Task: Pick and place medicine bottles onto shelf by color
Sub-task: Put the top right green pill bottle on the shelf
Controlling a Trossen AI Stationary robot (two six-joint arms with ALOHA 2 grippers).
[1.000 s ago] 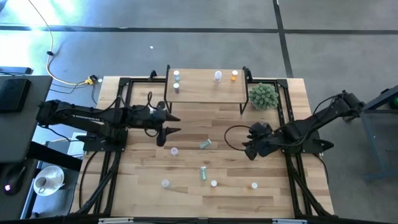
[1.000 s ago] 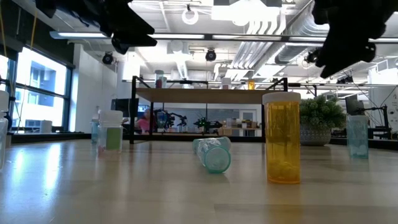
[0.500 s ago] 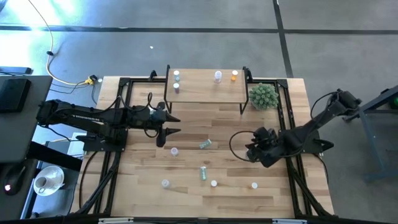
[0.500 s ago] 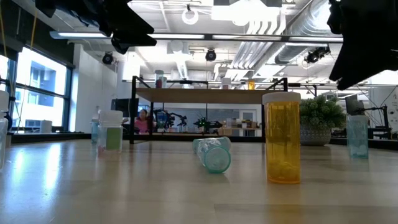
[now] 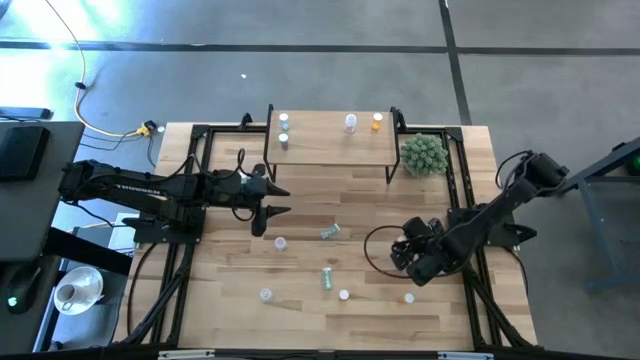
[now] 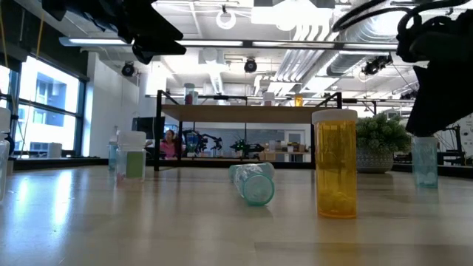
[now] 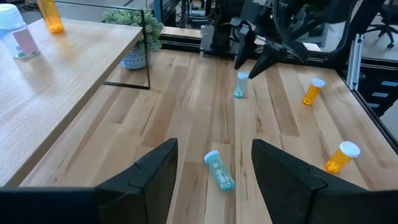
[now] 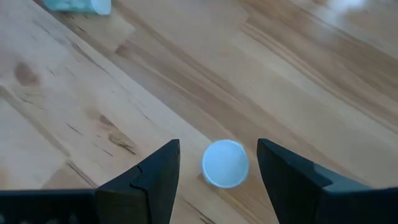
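Four small white-capped bottles (image 5: 283, 120) on light-wood shelf (image 5: 325, 152) — seven left on bench (image 5: 370, 310); right tool (image 8: 217, 163) open over teal bottle (image 5: 409, 298); left tool (image 7: 211, 163) open, empty.

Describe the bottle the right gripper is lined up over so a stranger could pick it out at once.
Start at the near right part of the table, where the right gripper hangs open. Just beyond it stands an upright teal bottle with a white cap. Its neighbour, the white-capped bottle, sits further left and is orange.
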